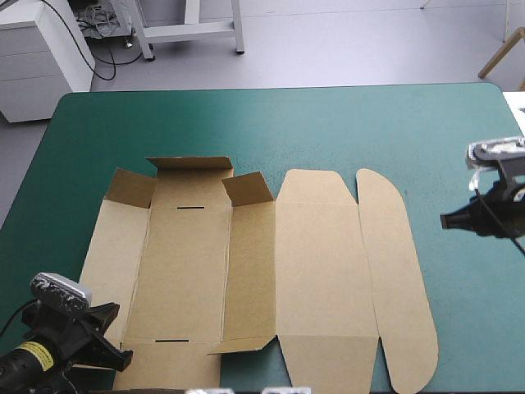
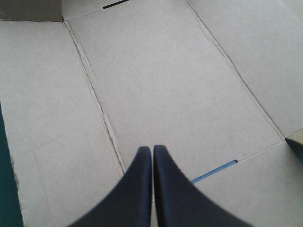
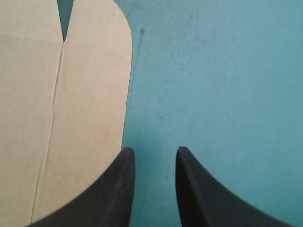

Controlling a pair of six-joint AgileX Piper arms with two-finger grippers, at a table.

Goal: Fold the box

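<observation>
The brown box [image 1: 246,263] lies as a cut sheet spread on the teal-green cover. Its far flaps [image 1: 190,168] stand partly raised, and the rounded lid flap [image 1: 394,271] lies flat on the right. My left gripper [image 1: 123,359] hovers over the sheet's near left corner, shut, with nothing between its fingers. In the left wrist view the left gripper [image 2: 152,149] points across the box panels [image 2: 165,85] near a slot [image 2: 214,171]. My right gripper [image 1: 447,220] is slightly open over bare cover, right of the lid flap. In the right wrist view the right gripper [image 3: 154,153] has the box [image 3: 71,94] beside it.
A wide band of teal-green cover [image 1: 328,123] runs between the box and the table's far edge. Another wide strip of cover [image 1: 467,295] lies to the right of the lid flap. The table's right edge [image 1: 515,123] is close behind the right gripper.
</observation>
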